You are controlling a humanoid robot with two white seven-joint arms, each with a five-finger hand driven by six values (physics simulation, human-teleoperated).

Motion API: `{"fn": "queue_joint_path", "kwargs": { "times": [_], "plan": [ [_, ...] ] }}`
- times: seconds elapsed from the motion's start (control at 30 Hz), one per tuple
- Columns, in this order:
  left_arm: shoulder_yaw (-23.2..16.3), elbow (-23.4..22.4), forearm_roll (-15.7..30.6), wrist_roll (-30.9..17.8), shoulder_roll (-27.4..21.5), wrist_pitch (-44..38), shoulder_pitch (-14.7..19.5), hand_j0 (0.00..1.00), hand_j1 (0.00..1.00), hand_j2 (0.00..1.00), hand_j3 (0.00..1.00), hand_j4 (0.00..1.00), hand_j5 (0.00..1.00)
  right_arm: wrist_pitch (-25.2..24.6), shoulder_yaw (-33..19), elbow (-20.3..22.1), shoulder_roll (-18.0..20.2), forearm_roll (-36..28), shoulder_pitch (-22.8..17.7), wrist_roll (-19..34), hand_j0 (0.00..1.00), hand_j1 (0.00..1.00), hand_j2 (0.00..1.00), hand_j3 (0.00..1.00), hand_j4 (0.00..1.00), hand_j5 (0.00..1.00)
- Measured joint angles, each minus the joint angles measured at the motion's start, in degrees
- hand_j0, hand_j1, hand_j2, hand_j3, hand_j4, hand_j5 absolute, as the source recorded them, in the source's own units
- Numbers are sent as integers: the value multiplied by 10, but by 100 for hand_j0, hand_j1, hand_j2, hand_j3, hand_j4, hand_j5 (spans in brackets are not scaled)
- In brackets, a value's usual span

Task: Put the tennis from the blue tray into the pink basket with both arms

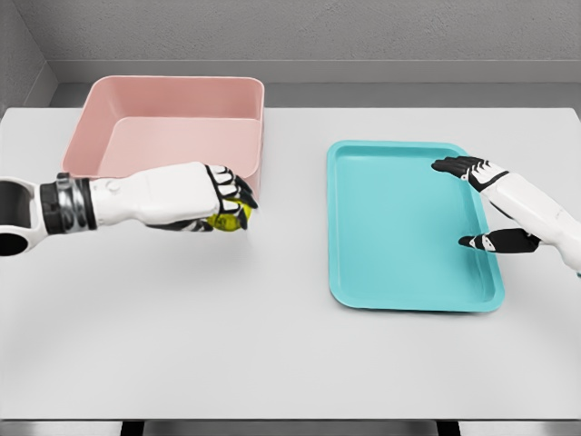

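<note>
This is a bare test space rather than a home or shop, and a rendered one at that: every surface around me is flat and clean, without wear or clutter. I stand at a plain white tabletop point(272, 363) that fills most of my view, its front edge showing dark supports underneath. Behind it rises a grey, faintly textured wall point(363, 27), meeting a second grey wall point(18, 54) at the left corner. The only furnishings are a pink basket point(172, 100) and a blue tray point(408, 291), both in smooth, uniform colour with no labels or marks.
</note>
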State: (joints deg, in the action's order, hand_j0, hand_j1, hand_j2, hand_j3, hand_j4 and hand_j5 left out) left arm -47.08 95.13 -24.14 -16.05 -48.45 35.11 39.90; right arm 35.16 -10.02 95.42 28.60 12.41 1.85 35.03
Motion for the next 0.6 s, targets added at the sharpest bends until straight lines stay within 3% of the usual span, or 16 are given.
{"fn": "queue_joint_path", "kwargs": {
  "times": [0.6],
  "plan": [
    [46,-44,0,0,6,0,12,59,59,59,59,59,59,0,0,0,0,0,0,0,100,100,100,100,100,100]
  ]
}}
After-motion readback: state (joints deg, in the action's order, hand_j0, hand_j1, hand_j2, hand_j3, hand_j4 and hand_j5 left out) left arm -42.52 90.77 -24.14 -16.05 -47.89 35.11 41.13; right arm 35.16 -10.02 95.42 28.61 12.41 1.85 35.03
